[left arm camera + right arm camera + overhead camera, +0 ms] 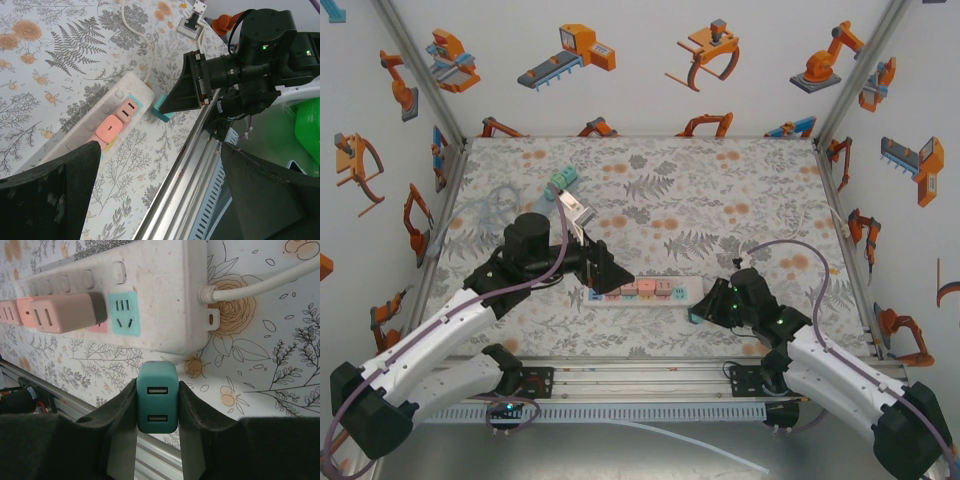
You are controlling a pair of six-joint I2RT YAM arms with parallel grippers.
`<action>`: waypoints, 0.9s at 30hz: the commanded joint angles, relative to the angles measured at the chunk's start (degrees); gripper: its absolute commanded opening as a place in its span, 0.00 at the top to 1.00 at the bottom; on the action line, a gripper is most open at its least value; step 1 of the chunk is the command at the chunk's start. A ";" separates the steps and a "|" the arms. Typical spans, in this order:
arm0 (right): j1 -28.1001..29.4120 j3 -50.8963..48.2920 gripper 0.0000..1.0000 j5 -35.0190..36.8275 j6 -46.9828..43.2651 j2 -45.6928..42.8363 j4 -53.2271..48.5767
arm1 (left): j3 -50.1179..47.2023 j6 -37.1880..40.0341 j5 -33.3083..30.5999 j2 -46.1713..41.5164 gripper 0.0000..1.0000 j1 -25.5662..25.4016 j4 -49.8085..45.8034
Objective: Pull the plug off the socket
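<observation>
Right gripper (157,390) is clamped on the teal USB charger plug (157,405), pinching its sides so a pull runs straight. Plug sits clear of the power strip (160,285), just beside its edge near the cord end. Teal socket (124,314) is bare, pink plug (65,312) seated. Left gripper (608,274) is spread wide over the strip's other end, holding nothing. It hovers well above, not bracing the strip.

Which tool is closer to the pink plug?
Left. The left tool hovers open beside the pink plug; the right tool sits near the power strip's cord end, gripping the teal plug.
</observation>
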 commanded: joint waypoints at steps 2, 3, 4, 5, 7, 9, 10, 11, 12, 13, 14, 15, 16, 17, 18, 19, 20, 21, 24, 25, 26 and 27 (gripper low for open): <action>0.21 -1.66 0.73 0.99 2.89 0.32 6.63 | -1.47 0.78 -0.67 -1.02 0.03 -0.36 0.12; 0.24 -1.96 0.70 1.15 2.98 0.28 6.57 | -1.51 0.78 -0.81 -0.96 0.03 -0.41 0.09; 0.24 -2.19 0.68 1.25 3.06 0.14 6.40 | -1.51 0.83 -0.94 -0.88 0.03 -0.33 -0.01; 0.24 -2.41 0.66 1.43 3.07 0.10 6.15 | -1.52 0.92 -0.94 -0.69 0.03 -0.32 0.02; 0.24 -2.82 0.62 1.70 3.07 -0.16 5.53 | -1.37 1.00 -0.95 -0.36 0.03 -0.35 0.01; 0.18 -3.11 0.59 2.04 3.03 -0.32 4.83 | -1.34 1.00 -0.95 -0.09 0.03 -0.35 0.20; 0.26 -3.19 0.58 2.35 3.07 -0.41 4.29 | -1.34 0.96 -0.94 0.08 0.03 -0.43 0.25; 0.25 -3.26 0.56 2.61 3.07 -0.43 3.66 | -1.33 0.94 -0.99 0.17 0.03 -0.39 0.23; 0.24 -3.21 0.55 2.96 3.15 -0.53 2.75 | -1.34 0.91 -0.94 0.23 0.03 -0.38 0.28; 0.24 -3.07 0.53 3.39 3.24 -0.60 1.69 | -1.28 0.91 -0.94 0.31 0.03 -0.39 0.24; 0.24 -2.89 0.52 3.73 3.23 -0.70 0.72 | -1.34 0.96 -1.02 0.28 0.03 -0.39 0.23; 0.24 -2.65 0.51 4.18 3.25 -0.89 -0.28 | -1.41 0.87 -1.16 0.19 0.03 -0.45 0.22; 0.24 -2.47 0.49 4.52 3.21 -1.02 -1.04 | -1.42 0.92 -1.33 0.18 0.03 -0.37 0.16; 0.24 -2.22 0.47 5.01 3.25 -1.26 -1.95 | -1.35 0.89 -1.38 0.18 0.03 -0.38 0.22; 0.24 -1.99 0.46 5.49 3.21 -1.48 -2.75 | -1.37 0.85 -1.49 0.17 0.03 -0.38 0.15; 0.24 -1.85 0.45 5.86 3.16 -1.74 -3.33 | -1.43 0.82 -1.60 0.18 0.03 -0.38 0.14; 0.24 -1.63 0.45 6.20 3.08 -2.03 -3.95 | -1.39 0.82 -1.69 0.15 0.03 -0.40 0.14; 0.24 -1.44 0.44 6.56 3.07 -2.23 -4.68 | -1.36 0.83 -1.73 0.18 0.03 -0.45 -0.02; 0.24 -0.68 0.43 7.78 2.99 -3.15 -7.33 | -1.34 0.83 -2.21 0.10 0.03 -0.46 -0.35; 0.24 -0.36 0.43 8.16 2.91 -3.59 -8.33 | -1.26 0.82 -2.55 0.16 0.03 -0.36 -0.63; 0.24 0.08 0.42 8.58 2.70 -4.04 -9.29 | -1.12 0.80 -2.98 0.07 0.03 -0.36 -1.04; 0.24 0.50 0.42 8.94 2.43 -4.67 -10.29 | -0.95 0.86 -3.50 0.05 0.03 -0.42 -1.35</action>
